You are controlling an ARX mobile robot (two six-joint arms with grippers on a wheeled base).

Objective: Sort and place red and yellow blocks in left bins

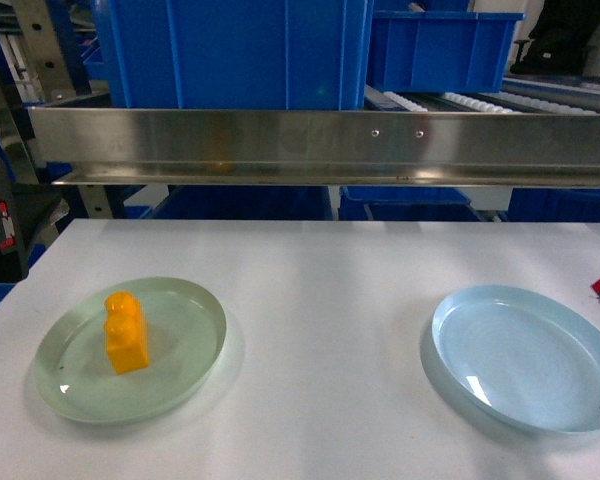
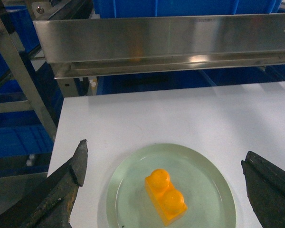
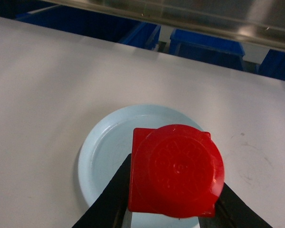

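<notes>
On the white table (image 1: 320,300) sit two shallow round plates: a pale green plate (image 1: 185,345) at the left and a pale blue plate (image 1: 525,355) at the right, well apart from each other. Two blocks show. One yellow block (image 1: 126,332), with two round studs, stands inside the green plate, a little left of its middle. One red block (image 3: 175,170), seen stud-on, is clamped between the fingers of the right gripper (image 3: 173,190), held above the blue plate and free of it.

At the far edge of the table runs a long steel rail (image 1: 330,145), part of a metal rack. Two blue bins rest on the level above it: a big blue bin (image 1: 235,50) at the left and a smaller blue bin (image 1: 440,48) further back to the right. More blue crates (image 3: 206,47) sit low behind the table.

From the left wrist view, the left gripper (image 2: 164,190) hangs over the green plate with its two dark fingers (image 2: 69,183) spread wide, one on each side of the plate, holding nothing. Bare tabletop lies between the two plates and between the plates and the rail. The green plate is near the table's left edge.
</notes>
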